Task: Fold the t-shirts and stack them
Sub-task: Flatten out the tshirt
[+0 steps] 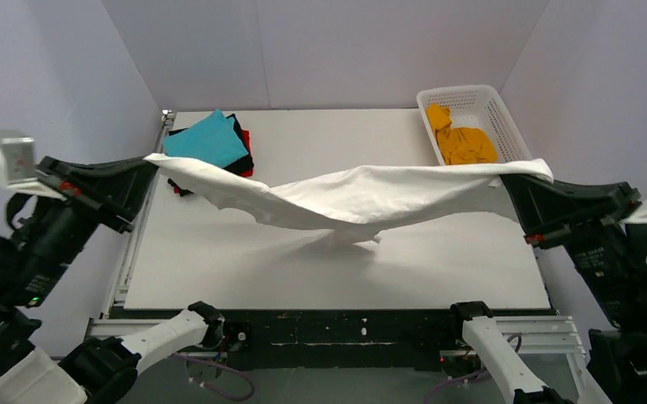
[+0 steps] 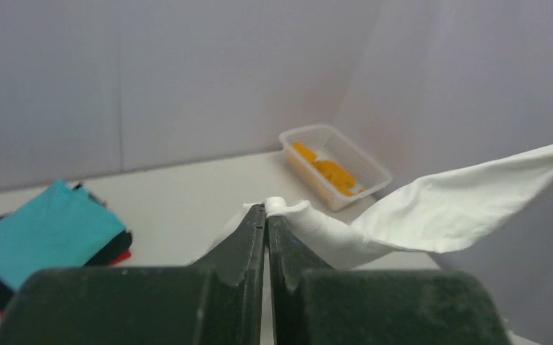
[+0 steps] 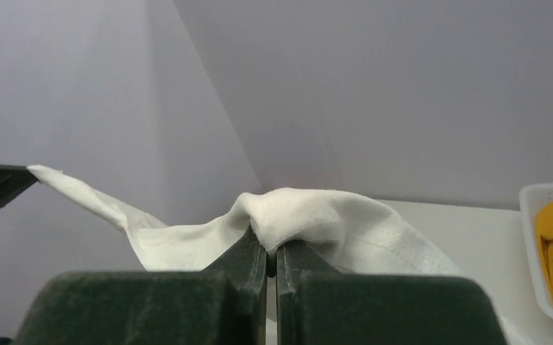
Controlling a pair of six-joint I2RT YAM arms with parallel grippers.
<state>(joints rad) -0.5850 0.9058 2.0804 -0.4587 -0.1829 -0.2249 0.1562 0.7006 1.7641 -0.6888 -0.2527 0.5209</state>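
The large white t-shirt [image 1: 353, 198] hangs stretched in the air across the table between my two grippers, sagging in the middle so its lowest part touches the table. My left gripper [image 1: 153, 162] is shut on its left end, seen pinched in the left wrist view [image 2: 267, 210]. My right gripper [image 1: 509, 175] is shut on its right end, seen in the right wrist view [image 3: 271, 244]. A stack with the teal t-shirt [image 1: 209, 139] on top of the black [image 1: 241, 145] and red ones lies at the back left. The orange t-shirt [image 1: 464, 141] lies crumpled in the basket.
The white lattice basket [image 1: 486, 99] stands at the table's back right corner, just behind my right gripper. The white table top [image 1: 303, 269] is walled by pale panels at the back and both sides. Arm bases sit at the near edge.
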